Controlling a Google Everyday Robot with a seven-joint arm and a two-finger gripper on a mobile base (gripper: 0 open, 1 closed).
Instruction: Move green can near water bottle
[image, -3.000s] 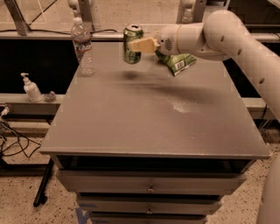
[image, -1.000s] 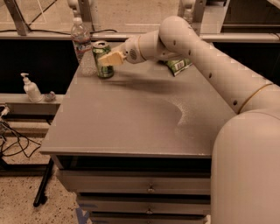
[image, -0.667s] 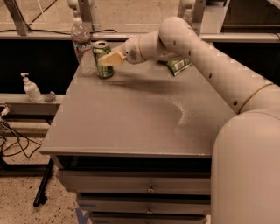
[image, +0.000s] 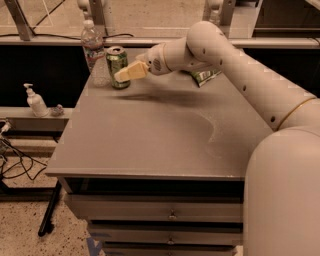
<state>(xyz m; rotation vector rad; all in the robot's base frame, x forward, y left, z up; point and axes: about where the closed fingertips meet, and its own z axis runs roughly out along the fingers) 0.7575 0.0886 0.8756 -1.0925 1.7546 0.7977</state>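
The green can (image: 116, 62) stands upright on the grey table (image: 165, 135) at its far left corner. It is just right of the clear water bottle (image: 93, 50), almost touching it. My gripper (image: 129, 72) is at the can's right side, low over the table, and overlaps the can's lower right edge. My white arm reaches in from the right.
A green-and-white chip bag (image: 205, 76) lies at the table's far edge, partly behind my arm. A white pump dispenser (image: 36, 101) stands on a lower shelf to the left. Drawers (image: 171, 216) are under the table, cables on the floor at the left.
Three seconds ago the can was held in the air at mid-table. It now stands beside the bottle. In the last second the gripper has shifted slightly right.
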